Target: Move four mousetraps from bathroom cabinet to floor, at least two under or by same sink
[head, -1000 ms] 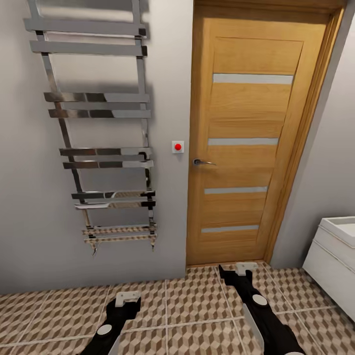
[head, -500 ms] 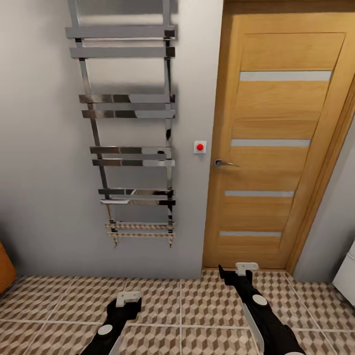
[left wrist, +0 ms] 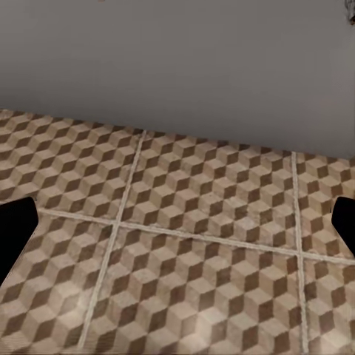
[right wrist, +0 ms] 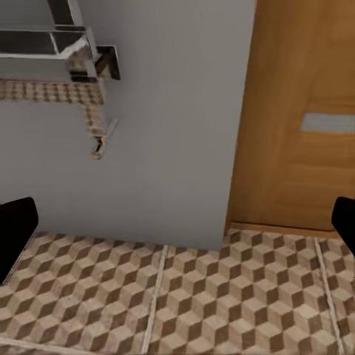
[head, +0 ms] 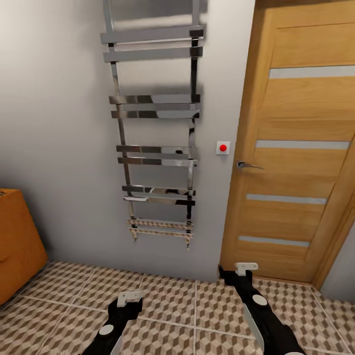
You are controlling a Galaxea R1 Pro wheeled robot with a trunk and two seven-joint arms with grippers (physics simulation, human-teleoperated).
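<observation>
- Head view: we are facing a grey wall carrying a chrome towel rail [head: 155, 148], with a wooden door [head: 301, 143] beside it and a red wall button [head: 223, 147] between the two. The cabinet [head: 17, 241] is showing as an orange-brown corner at the far side on our left, well apart from both arms. The bathroom floor [head: 167, 296] is spreading below in its cube-pattern tiles. The left gripper [head: 129, 297] and right gripper [head: 245, 268] are hanging low over the tiles; from here we cannot tell how their jaws stand.
- Left wrist view: we are looking down on bare cube tiles and the foot of the wall. The dark fingertips [left wrist: 16, 222] are sitting wide apart at the picture's edges, so this gripper is spread and carrying nothing.
- Right wrist view: we are seeing tiles, the rail's lowest bar and the door's base. Its fingertips [right wrist: 15, 222] are likewise wide apart and empty.
- Progress: we are judging the task barely begun. No mousetrap is lying on the visible floor; reaching the cabinet, opening it, fetching and placing all four are remaining.
</observation>
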